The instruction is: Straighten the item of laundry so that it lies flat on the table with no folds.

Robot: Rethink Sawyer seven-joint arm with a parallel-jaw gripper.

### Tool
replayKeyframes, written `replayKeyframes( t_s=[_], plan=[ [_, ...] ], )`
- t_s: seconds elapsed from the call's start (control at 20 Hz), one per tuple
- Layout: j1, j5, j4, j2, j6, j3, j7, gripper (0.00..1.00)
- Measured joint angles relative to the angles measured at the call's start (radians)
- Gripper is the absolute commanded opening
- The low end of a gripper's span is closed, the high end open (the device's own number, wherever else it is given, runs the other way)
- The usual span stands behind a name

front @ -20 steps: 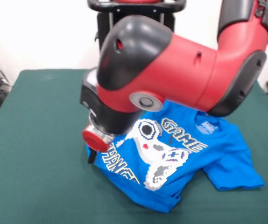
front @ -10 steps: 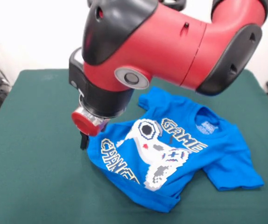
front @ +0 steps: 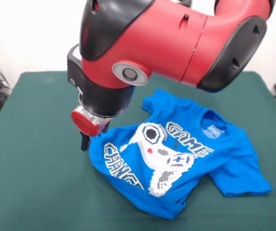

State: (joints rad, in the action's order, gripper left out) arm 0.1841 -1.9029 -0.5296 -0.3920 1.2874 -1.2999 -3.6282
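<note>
One shirt (front: 181,159) on worktop (front: 32,144), hem bunched below the print. Gripper (front: 85,142) at its hem-side corner, prob. to tug it flat; fingers open.

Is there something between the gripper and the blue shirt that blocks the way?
Nothing visible does. The gripper hangs at the edge of the shirt, with bare table on its other side.
</note>
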Motion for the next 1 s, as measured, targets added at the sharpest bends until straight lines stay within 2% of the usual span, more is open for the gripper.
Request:
replayKeyframes(
  t_s=[1.0],
  plan=[
    [-0.049, 0.004, -0.004, -0.006, 0.0, 0.048, 0.0, 1.0]
  ],
)
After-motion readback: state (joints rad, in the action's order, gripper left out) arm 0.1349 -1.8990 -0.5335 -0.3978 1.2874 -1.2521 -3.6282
